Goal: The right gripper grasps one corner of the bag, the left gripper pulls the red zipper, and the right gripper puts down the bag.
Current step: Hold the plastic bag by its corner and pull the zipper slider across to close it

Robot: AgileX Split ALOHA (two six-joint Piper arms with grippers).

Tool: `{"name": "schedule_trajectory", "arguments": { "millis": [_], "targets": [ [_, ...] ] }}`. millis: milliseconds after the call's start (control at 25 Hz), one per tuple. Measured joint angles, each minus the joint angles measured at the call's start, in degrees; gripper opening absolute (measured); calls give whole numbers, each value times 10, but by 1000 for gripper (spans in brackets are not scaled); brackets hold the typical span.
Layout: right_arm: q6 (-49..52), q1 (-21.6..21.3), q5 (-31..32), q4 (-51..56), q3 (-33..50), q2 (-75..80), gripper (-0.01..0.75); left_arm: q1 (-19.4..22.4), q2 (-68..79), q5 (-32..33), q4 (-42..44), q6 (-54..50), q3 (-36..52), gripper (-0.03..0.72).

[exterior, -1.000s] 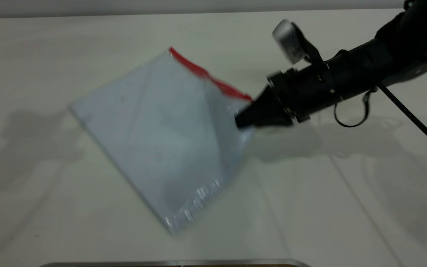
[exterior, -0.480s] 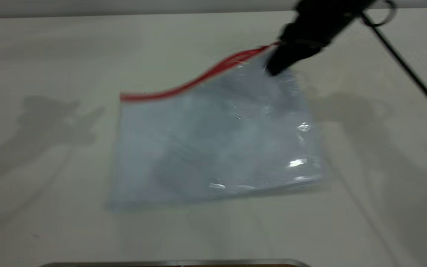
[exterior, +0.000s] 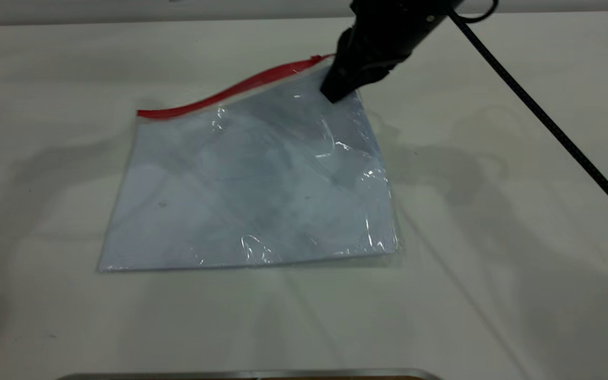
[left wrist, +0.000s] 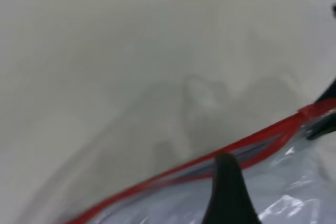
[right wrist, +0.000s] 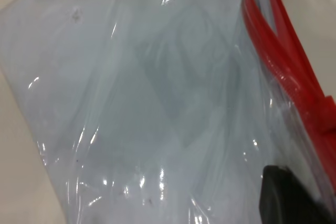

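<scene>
The bag (exterior: 251,179), a clear pouch with white sheets inside, lies mostly flat on the white table (exterior: 504,274). The red zipper (exterior: 230,92) runs along its far edge. My right gripper (exterior: 334,94) is shut on the far right corner (exterior: 347,103), at the end of the red strip, and holds that corner a little above the table. In the right wrist view its black jaw (right wrist: 283,195) presses on the plastic beside the red zipper (right wrist: 286,66). My left gripper (left wrist: 227,187) shows only as a black tip over the bag (left wrist: 294,192), still well above the red zipper (left wrist: 252,142).
A black cable (exterior: 547,126) trails from the right arm across the table's right side. A metal-edged object (exterior: 246,374) lies along the near edge. The left arm is outside the exterior view.
The right gripper has swung from the middle right to the far side, then left, taking the bag's corner with it. The bag has turned and its held corner is now higher, red edge at the far side.
</scene>
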Motion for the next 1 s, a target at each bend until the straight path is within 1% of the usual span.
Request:
{"name": "schedule_trajectory", "arguments": {
  "millis": [200, 400, 600, 800, 1000],
  "targets": [
    [-13, 10, 10, 2, 0, 0, 35, -39, 82, 83, 32, 1, -99, 564],
    [-40, 23, 6, 13, 0, 0, 35, -71, 118, 107, 58, -9, -155, 564],
    [-48, 24, 5, 22, 0, 0, 35, -76, 126, 130, 94, -40, -179, 564],
    [-50, 24, 4, 23, 0, 0, 35, -76, 132, 137, 127, -53, -181, 564],
    [-50, 24, 4, 23, 0, 0, 35, -76, 143, 138, 130, -54, -184, 526]
  ]
}}
